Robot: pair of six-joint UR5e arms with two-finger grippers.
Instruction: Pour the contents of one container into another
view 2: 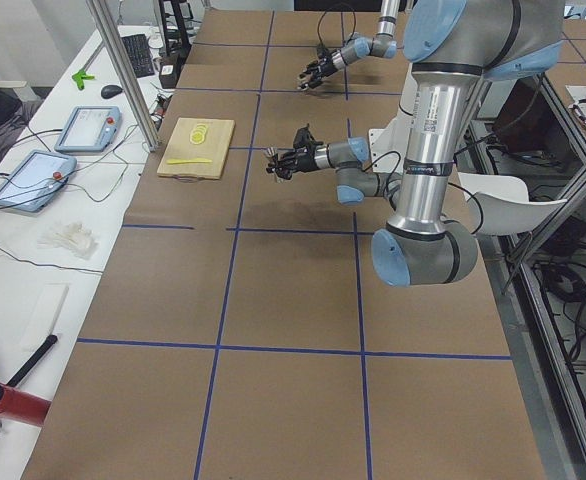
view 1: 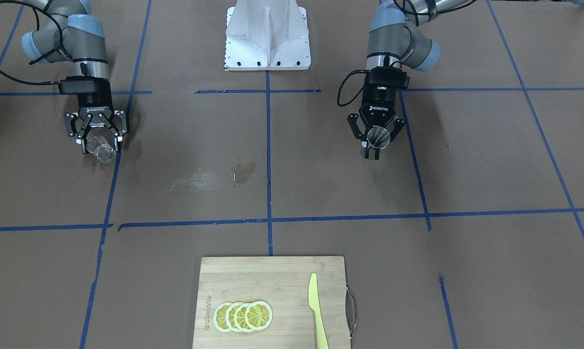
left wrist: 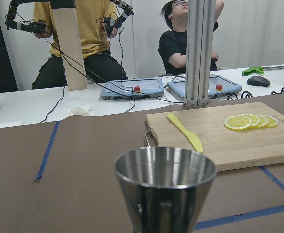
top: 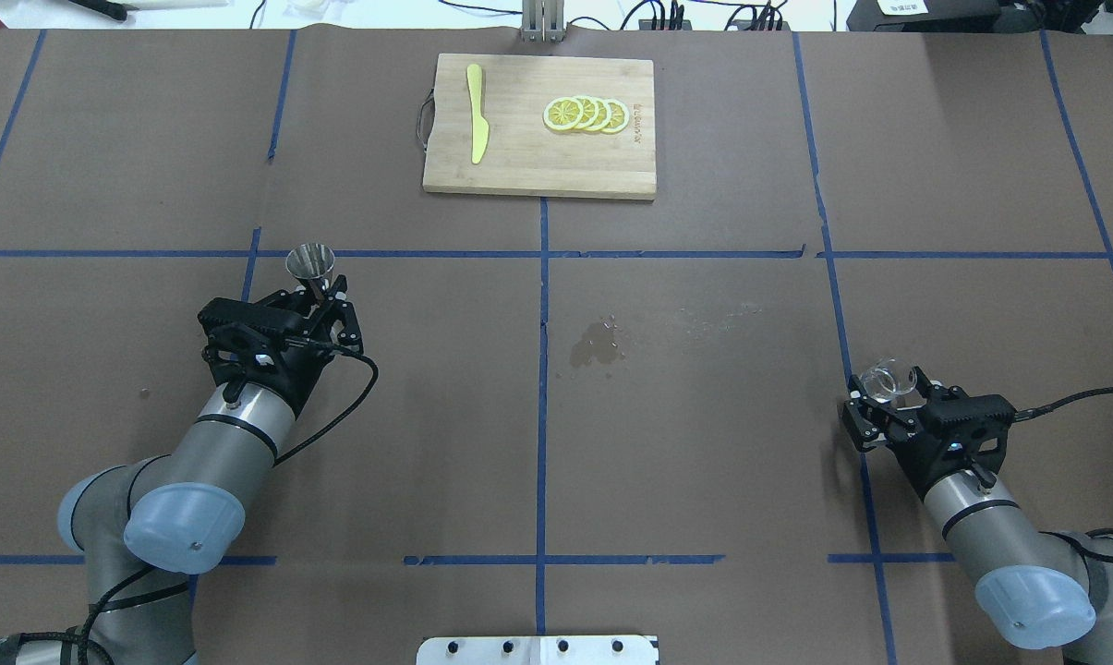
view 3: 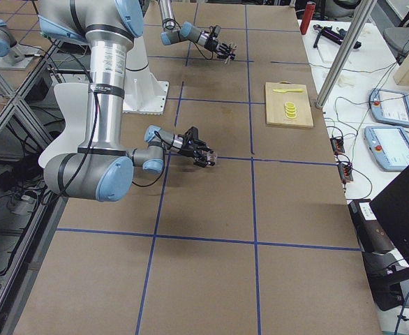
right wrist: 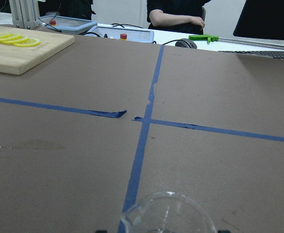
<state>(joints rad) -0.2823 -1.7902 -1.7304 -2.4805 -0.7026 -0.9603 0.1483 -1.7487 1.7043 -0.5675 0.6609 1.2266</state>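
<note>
Across the broad brown table [top: 704, 416] my arms sit well apart, and that's the big risk. My left gripper [top: 319, 288] is clamped on the jigger [top: 310, 261], my right gripper [top: 879, 406] on the glass cup [top: 884, 380]. Meet badly or tilt early and I'd likely spill. A smaller worry is smooth glass slipping. Operators [left wrist: 84, 39] sit beyond. Then cutting board [top: 538, 157], wet patch [top: 598, 344], knife [top: 476, 113], lemon slices [top: 586, 114].
</note>
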